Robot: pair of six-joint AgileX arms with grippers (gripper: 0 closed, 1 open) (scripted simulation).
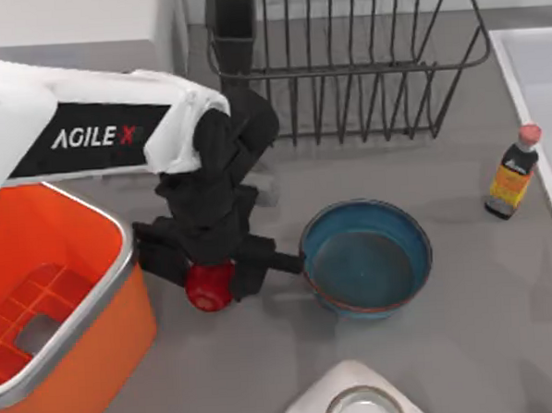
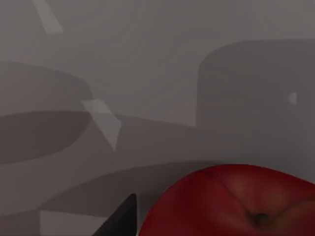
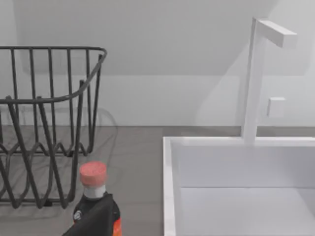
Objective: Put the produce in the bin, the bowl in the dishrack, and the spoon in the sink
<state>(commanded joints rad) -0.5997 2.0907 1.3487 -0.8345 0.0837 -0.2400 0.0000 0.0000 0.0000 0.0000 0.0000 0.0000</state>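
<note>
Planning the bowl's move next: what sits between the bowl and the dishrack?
Nothing: in the top view, only bare grey countertop lies between the bowl and the dishrack.

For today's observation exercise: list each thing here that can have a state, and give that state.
Produce: in the left pincer, beside the bin.
Bin: nothing visible inside.
Bowl: upright, empty, on the counter.
Dishrack: empty.
Sink: empty.
Bottle: upright, capped.

produce: 1
bowl: 1
bin: 1
dishrack: 1
sink: 1
bottle: 1
round-holed metal piece: 1
</note>
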